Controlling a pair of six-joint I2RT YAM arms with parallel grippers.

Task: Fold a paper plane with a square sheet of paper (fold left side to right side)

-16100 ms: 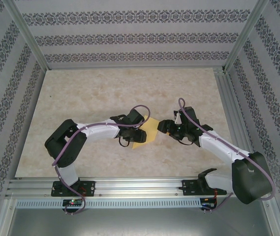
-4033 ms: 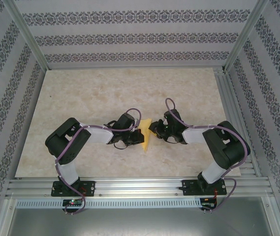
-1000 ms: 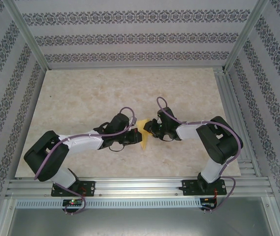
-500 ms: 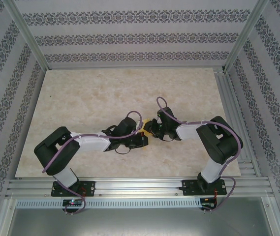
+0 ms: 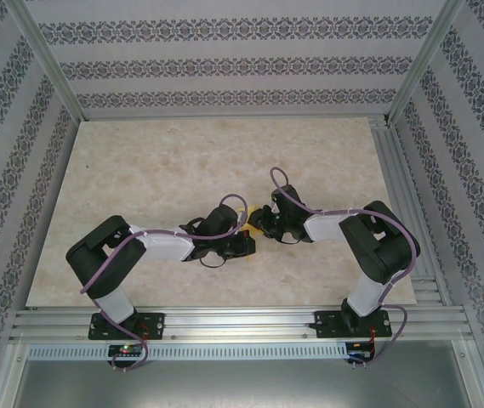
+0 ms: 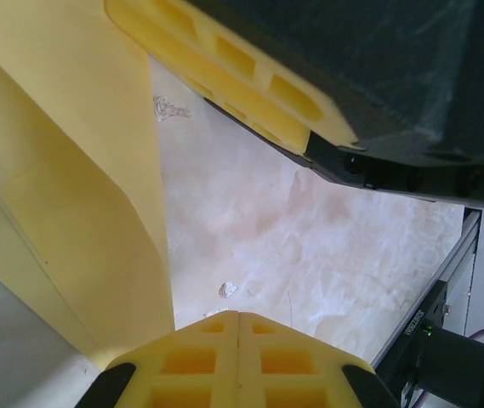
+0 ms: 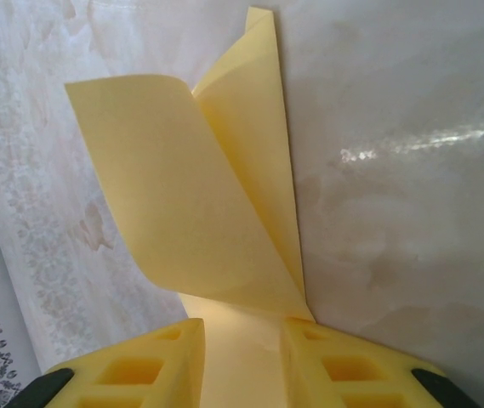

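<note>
The square sheet of paper (image 7: 224,195) is yellow-orange and partly folded. One flap curls up off the marble table (image 7: 395,170), and a narrower layer stands behind it. My right gripper (image 7: 242,340) is open, a yellow finger on each side of the paper's near end, which lies flat in the gap. My left gripper (image 6: 238,319) is shut with nothing between its fingers, its tip just to the right of the paper's edge (image 6: 80,204). From above, the left gripper (image 5: 248,245) covers most of the paper (image 5: 255,228), with the right gripper (image 5: 259,219) close beside it.
A finger of the right gripper (image 6: 224,76) crosses the top of the left wrist view. A metal frame rail (image 5: 399,195) runs along the table's right side and another (image 5: 242,319) along the near edge. Patterned walls enclose the bare marble (image 5: 156,161).
My left gripper has slid to the right and a little nearer, over the paper, hiding most of the yellow seen a second ago. The right arm has hardly moved.
</note>
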